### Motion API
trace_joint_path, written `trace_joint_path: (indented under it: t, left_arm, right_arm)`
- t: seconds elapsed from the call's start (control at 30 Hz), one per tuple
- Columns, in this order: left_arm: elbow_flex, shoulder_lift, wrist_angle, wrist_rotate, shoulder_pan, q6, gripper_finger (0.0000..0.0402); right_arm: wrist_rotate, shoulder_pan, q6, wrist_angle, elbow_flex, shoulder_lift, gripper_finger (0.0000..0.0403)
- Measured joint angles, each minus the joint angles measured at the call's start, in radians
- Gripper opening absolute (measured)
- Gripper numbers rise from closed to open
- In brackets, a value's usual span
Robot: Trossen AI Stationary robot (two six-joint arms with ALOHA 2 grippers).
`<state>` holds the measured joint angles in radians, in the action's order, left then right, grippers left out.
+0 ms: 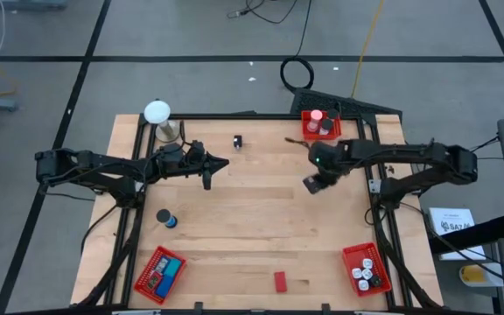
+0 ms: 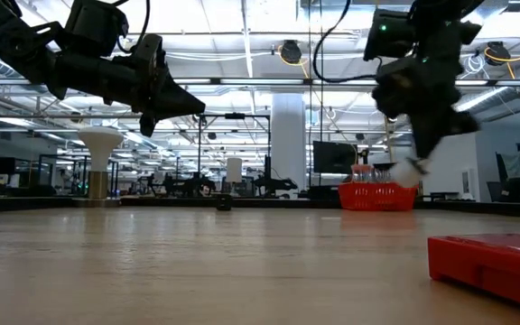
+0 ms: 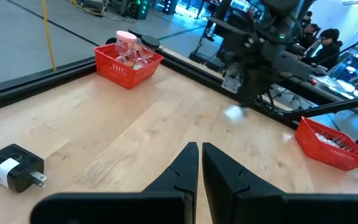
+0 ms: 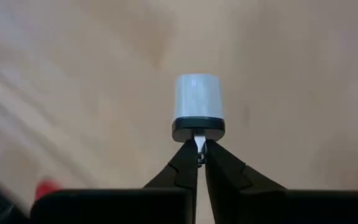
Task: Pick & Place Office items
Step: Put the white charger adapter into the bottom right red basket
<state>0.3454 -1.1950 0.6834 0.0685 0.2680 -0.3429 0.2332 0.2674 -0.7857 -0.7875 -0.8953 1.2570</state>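
Note:
My right gripper (image 4: 199, 155) hangs over the table's middle right (image 1: 315, 181), shut on a small pale-white plug adapter (image 4: 197, 104) with a dark base. The low view shows that adapter (image 2: 410, 170) lifted clear of the wood. My left gripper (image 3: 199, 163) is shut and holds nothing; it hovers above the far left part of the table (image 1: 213, 166). A black charger (image 3: 14, 168) with a white label lies flat on the wood near the far edge (image 1: 237, 141). A black-and-blue roll (image 1: 166, 219) stands near the left side. A red block (image 1: 280, 280) lies by the near edge. My right gripper pinches the adapter by a thin metal prong (image 4: 199, 139) that sticks out of its dark base, between the two fingertips only. The adapter's pale body points away from the fingers, beyond their tips. It is lifted clear of the table.
Red mesh baskets sit at the far right (image 1: 319, 124), the near left (image 1: 160, 273) and the near right (image 1: 366, 267), each with small items inside. A white ball on a metal stand (image 1: 157, 112) is at the far left corner. Bare wood lies between the arms.

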Motion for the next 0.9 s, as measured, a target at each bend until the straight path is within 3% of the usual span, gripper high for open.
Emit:
trace_joint_path:
  t: [0.13, 0.37, 0.7, 0.9]
  left_arm:
    - [0.0, 0.0, 0.002, 0.0, 0.0, 0.009, 0.0021]
    - [0.0, 0.0, 0.002, 0.0, 0.0, 0.02, 0.0021]
    - [0.0, 0.0, 0.0, 0.0, -0.001, 0.019, 0.0021]
    - [0.0, 0.0, -0.001, 0.0, -0.002, 0.019, 0.0021]
  right_arm:
    - [0.138, -0.037, -0.115, -0.157, -0.012, 0.042, 0.0009]
    - [0.239, -0.061, -0.073, -0.274, -0.012, 0.178, 0.001]
    - [0.279, -0.06, -0.046, -0.228, -0.012, 0.273, 0.0015]
    - [0.26, -0.06, -0.066, -0.177, -0.014, 0.273, 0.006]
